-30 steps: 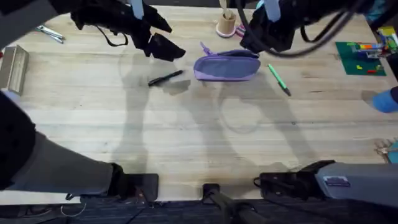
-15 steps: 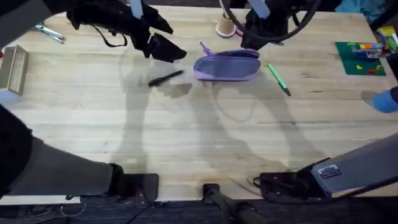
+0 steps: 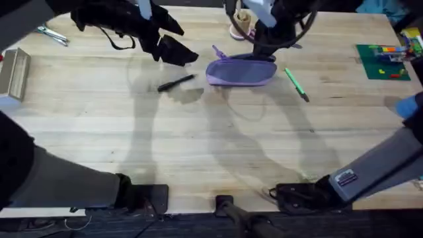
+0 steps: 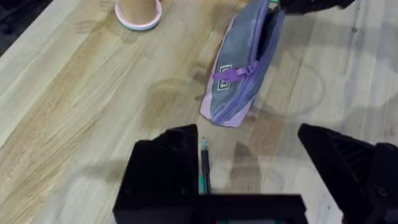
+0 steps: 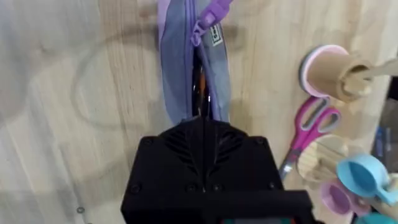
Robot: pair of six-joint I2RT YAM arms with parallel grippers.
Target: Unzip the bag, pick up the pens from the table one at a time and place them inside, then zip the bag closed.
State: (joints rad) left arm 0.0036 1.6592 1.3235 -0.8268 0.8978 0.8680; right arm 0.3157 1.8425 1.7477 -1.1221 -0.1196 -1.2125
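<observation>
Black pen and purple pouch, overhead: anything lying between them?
Nothing. In the overhead view only bare table separates the black pen from the pouch. The left pincer hovers beyond that gap, not in it.

**Cluttered edges around a pale wooden worktop**

A wooden holder [image 3: 241, 24] on a pink base stands at the far edge, with pink-handled scissors [image 5: 306, 127] and a blue scoop [image 5: 364, 175] beside it. A green mat [image 3: 382, 61] with small coloured pieces lies at the far right. A metal tray [image 3: 14, 71] sits at the left edge, and metal tools [image 3: 53, 35] lie at the far left corner. Soft arm shadows fall across the planks. Dark floor shows below the near edge.
</observation>
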